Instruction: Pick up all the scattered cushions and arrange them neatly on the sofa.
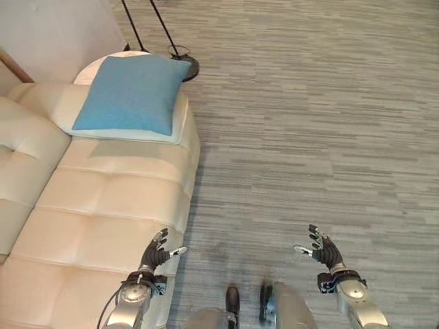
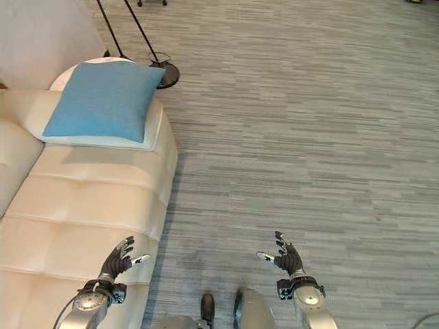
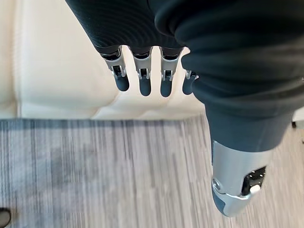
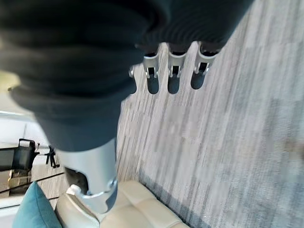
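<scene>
Both hands, left (image 1: 156, 252) and right (image 1: 321, 248), are held spread and empty; one square blue fabric cushion (image 1: 132, 92) is seen placed on the cream tufted leather sofa (image 1: 110, 205).

Looking down from head height, both eye views sharing sofa (image 1: 103, 205) and carpet (image 2: 309, 137); wrist views peering closely past each hand's fingertips, floorward.
</scene>
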Available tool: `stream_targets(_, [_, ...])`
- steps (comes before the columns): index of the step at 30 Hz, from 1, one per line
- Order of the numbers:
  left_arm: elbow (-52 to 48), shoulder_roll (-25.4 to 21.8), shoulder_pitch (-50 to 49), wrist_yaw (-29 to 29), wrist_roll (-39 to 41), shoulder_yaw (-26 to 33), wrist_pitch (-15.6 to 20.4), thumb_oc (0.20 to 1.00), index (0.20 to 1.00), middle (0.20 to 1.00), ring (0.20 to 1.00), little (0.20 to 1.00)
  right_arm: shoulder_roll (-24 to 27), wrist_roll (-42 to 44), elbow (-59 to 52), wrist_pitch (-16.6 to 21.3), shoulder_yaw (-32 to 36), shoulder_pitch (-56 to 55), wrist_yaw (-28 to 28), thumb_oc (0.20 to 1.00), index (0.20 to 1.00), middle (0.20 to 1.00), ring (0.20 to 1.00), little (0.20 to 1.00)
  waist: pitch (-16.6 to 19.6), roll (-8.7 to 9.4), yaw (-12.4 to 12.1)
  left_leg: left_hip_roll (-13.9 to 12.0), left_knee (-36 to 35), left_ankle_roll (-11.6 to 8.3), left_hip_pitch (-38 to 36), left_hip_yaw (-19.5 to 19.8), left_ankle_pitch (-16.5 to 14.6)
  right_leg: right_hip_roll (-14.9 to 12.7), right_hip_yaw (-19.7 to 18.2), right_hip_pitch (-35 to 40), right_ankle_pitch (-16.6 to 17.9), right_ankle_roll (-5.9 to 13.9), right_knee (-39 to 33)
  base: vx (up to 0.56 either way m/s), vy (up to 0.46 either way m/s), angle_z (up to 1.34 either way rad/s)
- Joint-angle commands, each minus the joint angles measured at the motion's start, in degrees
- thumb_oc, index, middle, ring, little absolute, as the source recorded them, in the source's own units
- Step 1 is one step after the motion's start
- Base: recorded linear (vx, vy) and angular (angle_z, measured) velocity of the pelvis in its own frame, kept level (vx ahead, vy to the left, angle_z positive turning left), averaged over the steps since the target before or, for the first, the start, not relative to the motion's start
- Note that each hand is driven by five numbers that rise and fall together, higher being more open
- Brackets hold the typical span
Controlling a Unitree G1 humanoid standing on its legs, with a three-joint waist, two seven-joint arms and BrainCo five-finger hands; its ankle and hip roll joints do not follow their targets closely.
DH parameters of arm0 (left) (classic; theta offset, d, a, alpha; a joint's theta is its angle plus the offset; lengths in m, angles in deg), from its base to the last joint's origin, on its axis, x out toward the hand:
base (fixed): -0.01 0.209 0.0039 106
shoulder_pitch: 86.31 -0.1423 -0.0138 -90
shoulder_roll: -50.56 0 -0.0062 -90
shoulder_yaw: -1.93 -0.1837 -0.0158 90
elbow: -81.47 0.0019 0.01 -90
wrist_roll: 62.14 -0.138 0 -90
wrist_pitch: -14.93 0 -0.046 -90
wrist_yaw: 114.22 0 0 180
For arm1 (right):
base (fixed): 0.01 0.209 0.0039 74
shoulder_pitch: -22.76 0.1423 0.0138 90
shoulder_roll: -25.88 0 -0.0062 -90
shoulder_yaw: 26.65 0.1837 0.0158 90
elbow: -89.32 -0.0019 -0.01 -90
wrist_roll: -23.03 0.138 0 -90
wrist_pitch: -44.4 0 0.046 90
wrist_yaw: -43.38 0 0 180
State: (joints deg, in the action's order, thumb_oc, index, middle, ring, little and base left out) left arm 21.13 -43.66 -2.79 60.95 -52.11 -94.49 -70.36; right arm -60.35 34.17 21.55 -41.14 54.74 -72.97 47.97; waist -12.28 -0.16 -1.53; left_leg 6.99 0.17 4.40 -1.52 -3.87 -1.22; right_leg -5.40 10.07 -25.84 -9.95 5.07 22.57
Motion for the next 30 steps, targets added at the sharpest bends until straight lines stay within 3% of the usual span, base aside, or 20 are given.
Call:
stream_targets(1, [-3.0, -1.2, -3.1, -1.2, -1.6, 1.3, 1.8, 1.0, 1.0, 1.0, 1.0, 1.0, 1.4, -1.8, -1.6, 1.4, 1.5, 0.9, 1.1, 1.0, 1.0, 1.0, 1.0, 1.0, -1.5, 1.11, 1.2, -3.8, 3.1, -2.79, -1.7, 3.0, -8.1, 0.5, -2.1, 6.3, 12.5, 3.77, -14.9, 0.48, -0.19, 0.45])
stream_targets(4, [-2.6, -0.9, -3.2, -1.2, -2.2, 1.3, 2.3, 1.0, 1.0, 1.0, 1.0, 1.0, 1.4, -1.8, -1.4, 1.5, 2.3, -0.2, 1.1, 1.0, 1.0, 1.0, 1.0, 1.0, -0.5, 1.13, 1.7, -4.1, 4.1, -4.1, -4.1, 4.7, -10.0, 0.9, -4.5, 8.8, 13.5, 2.68, -15.5, 0.45, -0.223, 0.73])
stream_targets(6, [-1.4, -0.1, -2.8, -1.4, -1.6, 1.2, 2.5, 1.0, 1.0, 1.0, 1.0, 1.0, 2.0, -2.5, -0.3, 2.2, 2.7, -0.1, 1.8, 1.0, 1.0, 1.0, 1.0, 1.0, 0.1, 0.02, 2.0, -6.1, 8.5, -6.52, -3.4, 5.0, -6.6, 1.8, -3.6, 11.1, 13.0, 1.24, -15.5, 0.42, -0.307, 0.92])
stream_targets(7, [-1.4, -0.1, -2.4, -1.2, -0.6, 1.0, 2.3, 1.0, 1.0, 1.0, 1.0, 1.0, 2.5, -2.2, -0.2, 2.3, 3.3, 0.3, 2.1, 1.0, 1.0, 1.0, 1.0, 1.0, -0.2, 0.06, 2.1, -7.4, 18.3, -7.85, 1.2, 3.7, -2.4, 1.4, -2.8, 13.2, 11.7, 0.01, -15.7, 0.29, -0.264, 0.81])
stream_targets(8, [-1.4, -0.1, -2.4, -1.2, -0.6, 1.0, 2.3, 1.0, 1.0, 1.0, 1.0, 1.0, 2.5, -2.2, -0.2, 2.3, 3.3, 0.3, 2.1, 1.0, 1.0, 1.0, 1.0, 1.0, -0.1, 0.23, 2.2, -7.3, 18.3, -7.82, 1.5, 3.8, -2.2, 1.2, -2.8, 13.0, 11.8, 0.04, -15.8, 0.21, -0.22, 0.94])
stream_targets(10, [-0.8, 0.0, -1.6, -1.1, -0.1, 0.9, 2.0, 1.0, 1.0, 1.0, 1.0, 1.0, 3.3, -1.8, 0.4, 2.0, 4.1, 0.5, 2.8, 1.0, 1.0, 1.0, 1.0, 1.0, -0.4, 0.47, 2.3, -9.6, 27.1, -7.63, 6.0, 1.0, 1.0, 1.8, -2.6, 16.1, 8.8, -2.46, -15.2, 0.26, -0.214, 0.58])
stream_targets(12, [-0.1, 0.2, -1.5, -1.3, 0.0, 0.8, 2.0, 1.0, 1.0, 1.0, 1.0, 1.0, 3.5, -1.7, 0.8, 1.9, 4.2, 0.5, 2.9, 1.0, 1.0, 1.0, 1.0, 1.0, -0.3, 0.45, 2.3, -10.3, 28.3, -7.36, 6.8, -0.1, 1.1, 1.8, -2.5, 16.9, 7.8, -2.95, -15.0, 0.24, -0.132, -0.22])
stream_targets(14, [0.5, 0.4, -1.2, -1.4, 0.3, 0.6, 2.0, 1.0, 1.0, 1.0, 1.0, 1.0, 3.7, -1.1, 0.8, 1.8, 5.1, 0.3, 3.1, 1.0, 1.0, 1.0, 1.0, 1.0, -0.3, 0.5, 2.1, -10.3, 27.5, -6.5, 8.6, -2.0, -1.0, 1.8, -2.4, 19.2, 6.5, -3.22, -15.1, 0.31, -0.094, -0.2])
stream_targets(17, [1.3, 0.6, -1.3, -1.1, 0.1, 0.3, 2.1, 1.0, 1.0, 1.0, 1.0, 1.0, 3.9, -0.3, 1.0, 1.9, 5.9, 0.2, 3.4, 1.0, 1.0, 1.0, 1.0, 1.0, 0.3, 0.55, 1.6, -8.2, 20.5, -5.58, 11.7, -4.5, -4.1, 1.1, -2.0, 22.0, 5.6, -2.05, -17.1, 0.27, -0.016, -0.18])
stream_targets(18, [1.6, 0.6, -1.3, -1.1, -0.1, 0.3, 2.0, 1.0, 1.0, 1.0, 1.0, 1.0, 4.0, -0.2, 1.0, 1.8, 6.1, 0.1, 3.6, 1.0, 1.0, 1.0, 1.0, 1.0, 0.5, 0.35, 1.3, -8.1, 17.7, -5.67, 13.2, -5.2, -3.5, 1.3, -1.6, 22.9, 5.4, -1.9, -17.6, 0.37, 0.033, -0.15])
stream_targets(19, [1.9, 0.7, -1.5, -1.4, -0.3, 0.3, 1.9, 1.0, 1.0, 1.0, 1.0, 1.0, 3.8, -0.2, 1.1, 1.8, 6.1, -0.3, 4.0, 1.0, 1.0, 1.0, 1.0, 1.0, 0.6, -0.56, 0.5, -8.1, 10.9, -6.5, 16.0, -5.9, 1.0, 2.6, -1.5, 25.3, 4.7, -1.58, -19.2, 0.29, 0.026, 0.06])
stream_targets(20, [1.9, 0.7, -1.5, -1.4, -0.3, 0.3, 1.9, 1.0, 1.0, 1.0, 1.0, 1.0, 3.8, -0.2, 1.1, 1.9, 6.1, -0.3, 4.0, 1.0, 1.0, 1.0, 1.0, 1.0, 0.5, -0.42, 0.6, -7.8, 10.3, -6.52, 15.5, -5.9, 1.3, 2.4, -1.5, 25.6, 4.7, -1.55, -19.4, 0.32, 0.027, 0.16])
stream_targets(21, [1.9, 0.8, -1.5, -1.6, -0.4, 0.4, 1.8, 1.0, 1.0, 1.0, 1.0, 1.0, 3.7, -0.1, 1.5, 1.8, 6.3, -0.6, 4.5, 1.0, 1.0, 1.0, 1.0, 1.0, 0.6, -0.9, 0.2, -8.2, 7.3, -7.32, 17.3, -6.9, 3.9, 3.2, -1.3, 27.0, 4.3, -1.47, -20.0, 0.23, 0.023, 0.17])
stream_targets(23, [2.2, 0.8, -1.7, -1.9, -0.2, 1.0, 1.5, 1.0, 1.0, 1.0, 1.0, 1.0, 3.3, -0.3, 2.1, 1.4, 6.3, -0.8, 4.9, 1.0, 1.0, 1.0, 1.0, 1.0, 0.7, -1.14, -0.3, -8.8, 2.6, -7.78, 18.8, -10.0, 6.0, 3.7, -1.2, 29.5, 3.3, -1.22, -21.0, 0.36, 0.07, 0.03])
stream_targets(25, [2.3, 0.7, -2.1, -2.0, -0.4, 1.5, 1.4, 1.0, 1.0, 1.0, 1.0, 1.0, 3.1, -0.6, 2.3, 1.2, 6.3, -1.0, 5.0, 1.0, 1.0, 1.0, 1.0, 1.0, 0.8, -0.66, -0.4, -8.6, 1.9, -8.2, 18.5, -11.0, 5.8, 3.3, -1.4, 31.4, 2.1, -0.81, -21.1, 0.35, 0.1, 0.02])
stream_targets(27, [3.1, 0.3, -3.7, -2.2, -0.8, 3.3, 1.2, 1.0, 1.0, 1.0, 1.0, 1.0, 2.2, -1.3, 2.0, 0.7, 5.9, -1.7, 4.2, 1.0, 1.0, 1.0, 1.0, 1.0, 2.3, -0.32, -1.2, -9.8, 4.8, -7.08, 18.7, -12.8, 7.5, 3.1, -1.6, 33.6, 1.6, -0.46, -20.8, 0.53, 0.199, 0.04])
stream_targets(30, [3.7, 0.0, -4.6, -2.2, -0.7, 4.7, 0.9, 1.0, 1.0, 1.0, 1.0, 1.0, 1.2, -2.2, 1.9, 0.3, 5.7, -2.3, 3.4, 1.0, 1.0, 1.0, 1.0, 1.0, 3.9, 1.72, -2.1, -9.3, 8.2, -5.41, 18.4, -12.6, 4.8, 0.4, -1.6, 34.6, 1.1, 0.97, -17.9, 0.39, 0.156, -0.14])
